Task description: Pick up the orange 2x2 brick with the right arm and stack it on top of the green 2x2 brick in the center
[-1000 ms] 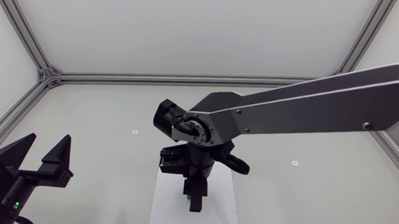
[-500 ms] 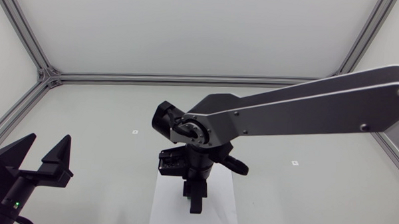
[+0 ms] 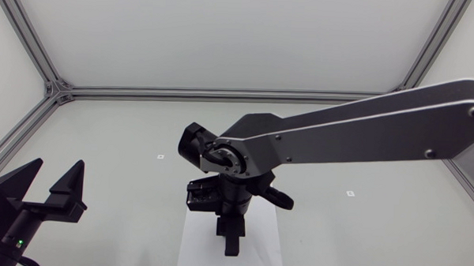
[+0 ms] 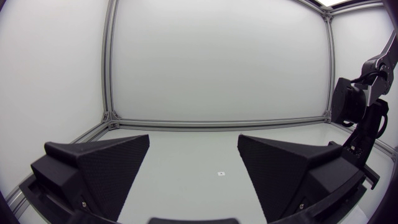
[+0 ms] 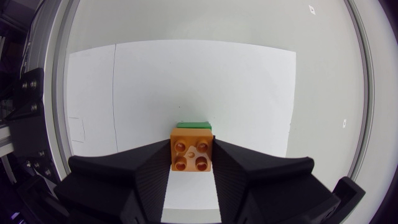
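the orange brick is clamped from both sides in the right gripper, above a white sheet. the green brick peeks out just beyond it, lower down. the left gripper rests well apart at the table's side, spread wide and holding nothing.

L gripper fingers spread apart | small mark on table ahead | R arm beyond
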{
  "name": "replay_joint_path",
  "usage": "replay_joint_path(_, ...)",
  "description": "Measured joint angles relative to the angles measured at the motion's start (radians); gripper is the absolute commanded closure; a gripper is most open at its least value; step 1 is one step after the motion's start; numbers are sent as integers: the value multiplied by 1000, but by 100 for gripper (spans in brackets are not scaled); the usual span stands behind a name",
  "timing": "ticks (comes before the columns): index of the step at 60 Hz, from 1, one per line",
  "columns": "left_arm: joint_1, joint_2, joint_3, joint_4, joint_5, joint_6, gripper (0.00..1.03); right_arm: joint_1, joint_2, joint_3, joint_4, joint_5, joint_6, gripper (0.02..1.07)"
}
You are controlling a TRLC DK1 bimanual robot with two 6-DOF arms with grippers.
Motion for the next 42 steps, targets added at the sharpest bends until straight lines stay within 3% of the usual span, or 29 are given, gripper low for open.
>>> replay_joint_path(42, 0, 0, 0, 0, 0, 0, 4, 2, 23, 11, -1, 26, 0, 97)
